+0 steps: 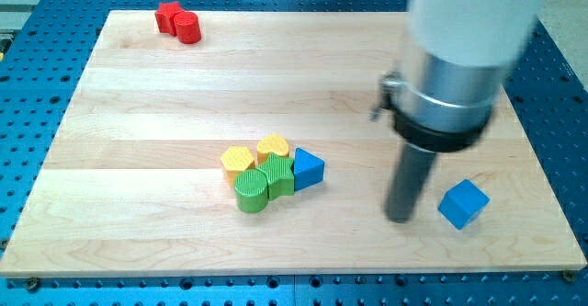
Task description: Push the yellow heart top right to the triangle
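The yellow heart (274, 146) lies near the board's middle, touching the top left side of the blue triangle (308, 169). A yellow hexagon (238, 161) sits to its left. A green cylinder (250, 192) and a green block (279, 175) sit just below it, all packed in one cluster. My tip (401, 218) rests on the board well to the right of the cluster, just left of the blue cube (462, 203). It touches no block.
A red star (168, 17) and a red cylinder (187, 27) sit together at the board's top left. The arm's wide white and silver body (455, 67) hangs over the board's right part. The wooden board (138, 159) lies on a blue perforated table.
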`<state>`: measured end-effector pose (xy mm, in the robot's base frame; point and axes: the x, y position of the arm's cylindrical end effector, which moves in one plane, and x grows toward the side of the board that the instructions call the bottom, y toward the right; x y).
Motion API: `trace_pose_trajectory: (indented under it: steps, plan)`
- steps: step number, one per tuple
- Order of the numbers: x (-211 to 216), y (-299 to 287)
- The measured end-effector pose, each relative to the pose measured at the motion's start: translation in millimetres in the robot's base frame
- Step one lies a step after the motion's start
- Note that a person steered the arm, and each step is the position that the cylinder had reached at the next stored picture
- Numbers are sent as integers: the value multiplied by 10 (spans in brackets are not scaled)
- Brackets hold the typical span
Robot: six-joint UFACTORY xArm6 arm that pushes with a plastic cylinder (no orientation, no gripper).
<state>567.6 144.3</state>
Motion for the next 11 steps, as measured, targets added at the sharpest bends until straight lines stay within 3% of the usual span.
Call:
trace_pose_trajectory:
  steps: [1, 3, 4, 5, 6, 7, 8, 9, 10, 11]
  plan:
    - [-18, 104]
    - [400, -2519]
    - [-280, -3270]
    - [-932, -2771]
    - [-1141, -2068]
    - [-1098, -2135]
    - [-992, -1073]
    - [-912, -724]
    - [-1274, -1591]
    - [-814, -1948]
